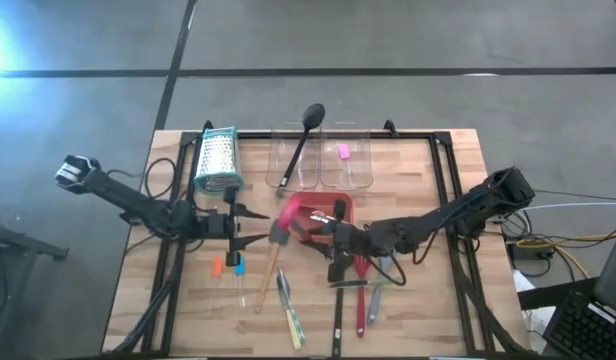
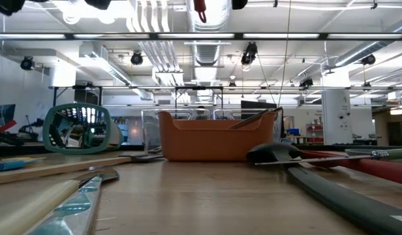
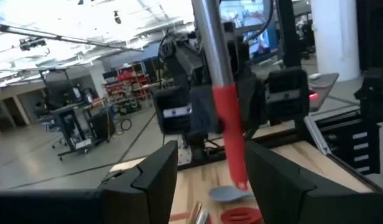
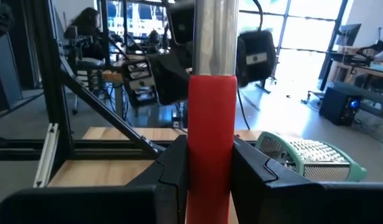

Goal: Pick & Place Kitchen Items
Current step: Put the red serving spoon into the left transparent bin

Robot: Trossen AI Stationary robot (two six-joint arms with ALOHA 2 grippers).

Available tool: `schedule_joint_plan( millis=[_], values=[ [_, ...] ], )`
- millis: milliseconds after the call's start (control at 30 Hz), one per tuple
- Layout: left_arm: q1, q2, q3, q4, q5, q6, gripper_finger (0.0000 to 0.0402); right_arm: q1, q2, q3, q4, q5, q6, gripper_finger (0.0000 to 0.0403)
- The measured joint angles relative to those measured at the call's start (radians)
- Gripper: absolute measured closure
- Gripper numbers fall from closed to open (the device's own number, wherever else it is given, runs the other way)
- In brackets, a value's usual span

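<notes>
Right claw [image 4: 210, 171] is clamped on a red-handled utensil [image 4: 211, 137], fingers pinched tight against the red grip on both sides, with the steel shaft rising out of it — a firm hold, and the tool hangs off the counter [image 1: 458, 300] over its middle, beside the orange tray [image 1: 313, 212]. The working end shows from above as a pink head. Left claw [image 3: 207, 171] sits just across from it near the counter's centre, fingers about half open and holding nothing, the same red handle and metal shaft filling the gap ahead. This reads as the carry step, item picked and not yet set down; the next move likely calls for handing it to the left claw, which is close, and letting go only once that claw has closed on it. Plenty left: more long-handled tools [image 1: 288, 310] lie scattered toward the near edge, small orange and blue pieces [image 1: 228, 266] beside them, a black spoon [image 1: 303, 135] leaning across the clear tubs [image 1: 353, 165] at the far edge, and the box grater [image 1: 216, 160] nearby.
</notes>
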Motion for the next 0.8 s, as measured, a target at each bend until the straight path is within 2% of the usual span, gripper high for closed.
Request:
schedule_joint_plan(
  millis=[433, 800],
  values=[
    [0.005, 0.015, 0.008, 0.017, 0.026, 0.008, 0.0212, 0.000, 0.001, -0.005, -0.009, -0.047, 0.008, 0.0330],
    [0.007, 0.089, 0.007, 0.123, 0.109, -0.002, 0.0212, -0.008, 0.096, 0.069, -0.015, -0.053, 0.021, 0.0330]
  ],
)
